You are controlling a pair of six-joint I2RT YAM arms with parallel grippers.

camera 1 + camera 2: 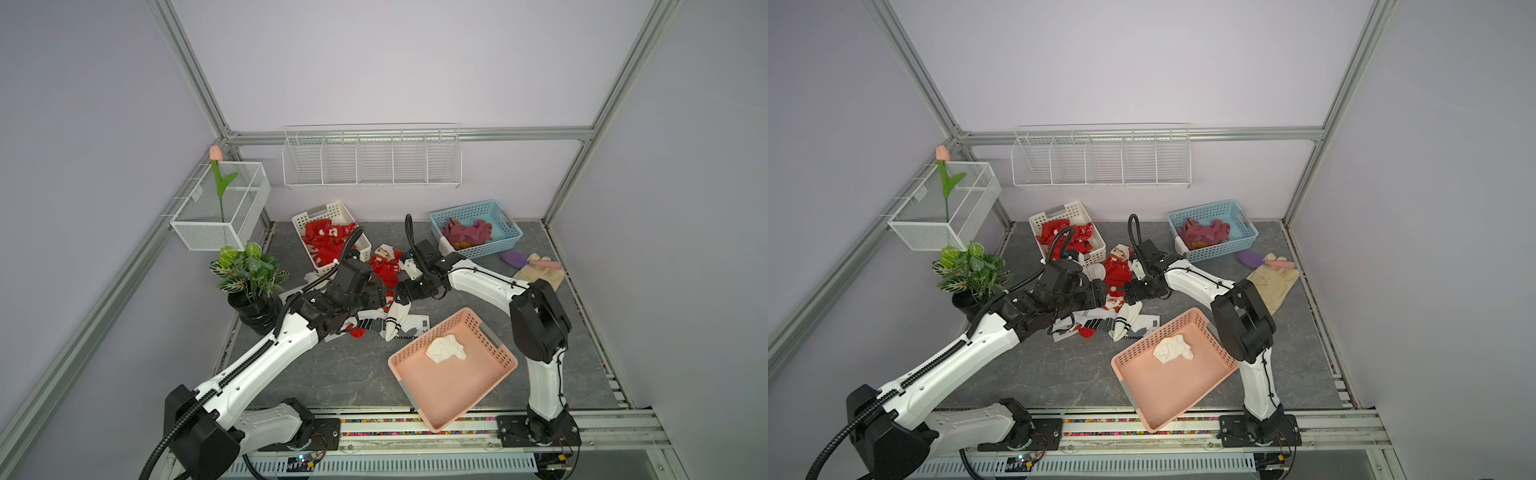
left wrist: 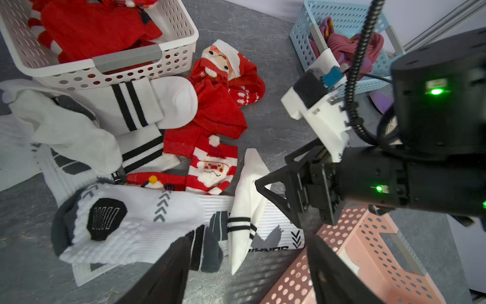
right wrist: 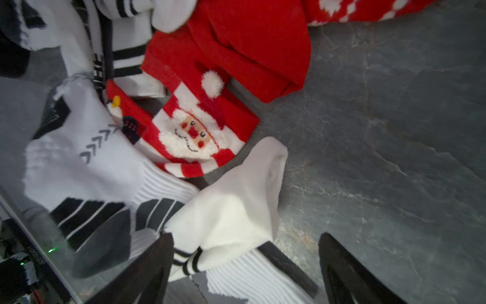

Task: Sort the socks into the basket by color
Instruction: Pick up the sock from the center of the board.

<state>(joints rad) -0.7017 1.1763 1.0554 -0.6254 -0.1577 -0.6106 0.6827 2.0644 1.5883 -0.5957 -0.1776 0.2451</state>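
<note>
- The right gripper (image 3: 245, 244) hangs with its jaws spread wide and nothing clamped. The white two-stripe sock (image 3: 236, 200) lies directly under them, its striped cuff between the fingers.
- The sock's long axis runs forward from the jaws, toe farthest out, so closing there would likely pinch across its width.
- The left gripper (image 2: 247, 244) is also parted and empty, held high, up and to the left of the sock. The right looks the nearer arm.
- The sock overlaps a white sock with grey chevrons (image 3: 86, 158), and a striped Santa sock (image 3: 194, 134) lies just beside its toe.
- Bare grey stone-patterned mat (image 3: 381, 131) flanks its other side.
- In a top view, the pink basket (image 1: 492, 343), holding one plain white sock (image 1: 445, 349), is near.
- The white basket (image 1: 328, 210) of red socks (image 1: 328, 239) and the blue basket (image 1: 494, 247) of purple-maroon socks (image 1: 467, 232) stand farther back.
</note>
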